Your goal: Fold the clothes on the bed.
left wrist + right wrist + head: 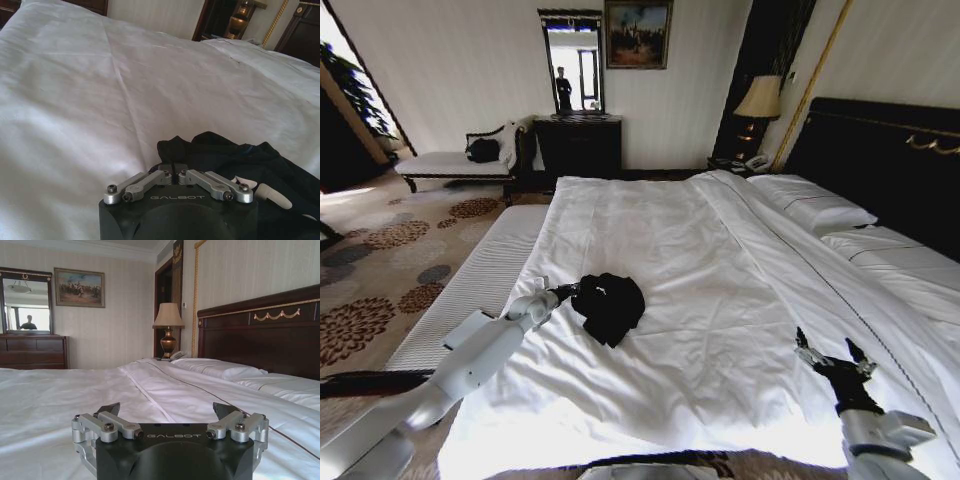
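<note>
The black garment lies bunched in a heap on the white duvet of the bed, toward its near left side. The left gripper reaches in from the left, its fingers pressed together at the heap's left edge, pinching the fabric. The right gripper hovers over the near right of the bed, well apart from the garment, fingers spread wide and empty.

One black garment on one bed; two pillows; one lamp; two claws, left claw, right claw.
</note>
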